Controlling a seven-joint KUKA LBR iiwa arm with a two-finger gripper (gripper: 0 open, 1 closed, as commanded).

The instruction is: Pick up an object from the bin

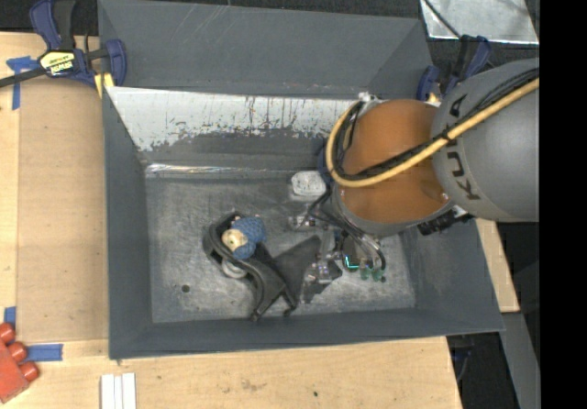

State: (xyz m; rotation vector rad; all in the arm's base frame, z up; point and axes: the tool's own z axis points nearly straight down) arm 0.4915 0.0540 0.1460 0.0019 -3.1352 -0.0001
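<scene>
Bin: grey sheet metal with sloped walls. The floor is scuffed and speckled, and the back wall is streaked with dark scratches.

Left of centre on the floor lies a black curved strap, looped at its upper end. A small rounded blue-and-tan piece lies inside the loop.

Just right of the strap's lower end lies a dark flat wedge, matte. A small white rounded cap lies near the back wall.

Gripper is low at the wedge's right edge, front-middle of the floor. Cannot tell whether it is open, closed or gripping. Green bits lie just right of it.

Above, a glossy orange cover ringed by a yellow cable hides the bin's right side. The grey arm is behind it.
</scene>
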